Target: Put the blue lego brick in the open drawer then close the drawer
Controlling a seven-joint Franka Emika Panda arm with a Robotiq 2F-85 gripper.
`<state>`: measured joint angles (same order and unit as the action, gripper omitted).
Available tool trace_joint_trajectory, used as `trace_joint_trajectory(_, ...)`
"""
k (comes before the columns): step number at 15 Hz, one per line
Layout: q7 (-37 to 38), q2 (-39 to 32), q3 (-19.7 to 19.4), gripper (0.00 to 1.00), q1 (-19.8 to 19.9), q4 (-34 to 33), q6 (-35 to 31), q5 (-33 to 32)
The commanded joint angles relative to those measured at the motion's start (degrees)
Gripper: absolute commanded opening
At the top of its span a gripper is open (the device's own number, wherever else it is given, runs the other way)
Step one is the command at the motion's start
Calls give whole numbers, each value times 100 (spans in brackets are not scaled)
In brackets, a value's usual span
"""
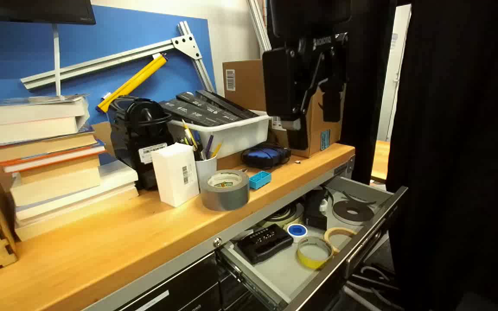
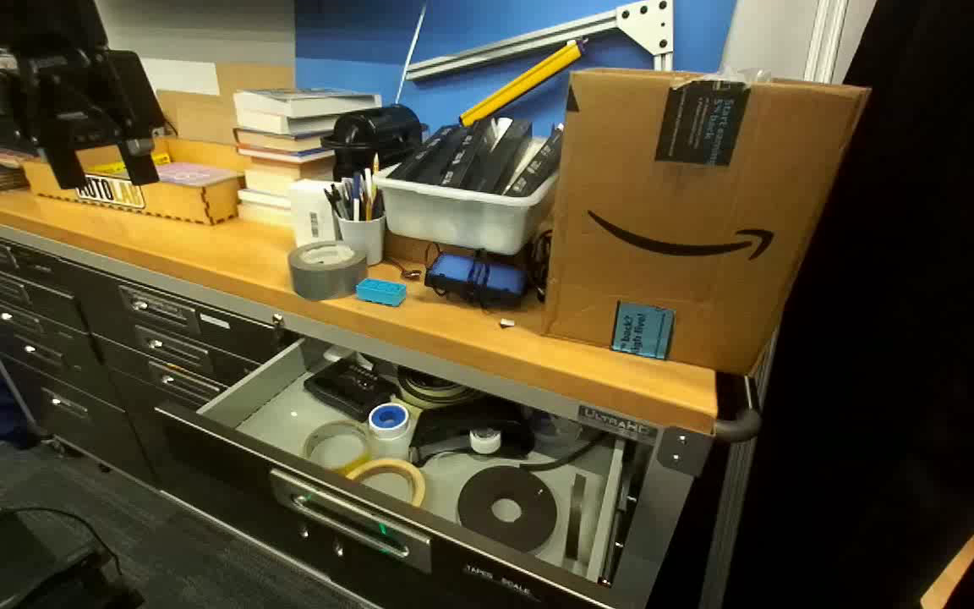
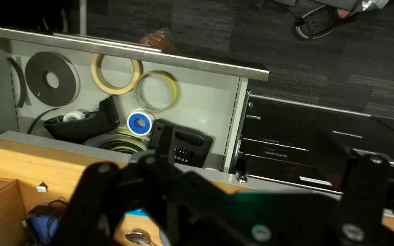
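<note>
Blue brick (image 2: 381, 293) waiting up top, drawer (image 3: 200, 106) standing pulled out below

We are seeing the gripper (image 2: 110, 176) hanging in the air, well apart from the brick, its jaws standing spread and pinching nothing; we are reading that spread as readiness for a grasp, the pickup being the step ahead, with stowing and closing lying beyond. The brick is sitting flat near the front edge of the counter (image 1: 115, 235), between the grey tape roll (image 1: 227, 199) and a dark-blue bundle (image 1: 264, 156); whether brick and roll are touching is escaping us; in the wrist view only a strip of the brick is showing past the gripper.

The drawer is jutting out under that same edge, so we are expecting a short carry; inside, a tan tape ring (image 3: 115, 91) and a yellow tape ring (image 3: 174, 89) are lying near its front, suiting the label (image 2: 500, 580), which we are reading as "TAPES"; we are favouring the pale drawer floor beside the yellow ring for the landing. We are minding the roll, which is standing taller than the brick and could be crowding one jaw; a nudge toward the edge could be tipping the brick off.
</note>
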<state>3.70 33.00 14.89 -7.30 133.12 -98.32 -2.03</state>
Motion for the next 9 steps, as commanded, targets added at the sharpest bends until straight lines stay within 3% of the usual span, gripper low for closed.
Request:
trace_joint_trajectory(1,58,-24,-100,100,-128,-45,18,-56)
trace_joint_trajectory(4,59,17,-96,100,-127,-93,19,-57)
trace_joint_trajectory(9,401,-770,-309,100,168,-123,-1464,-116)
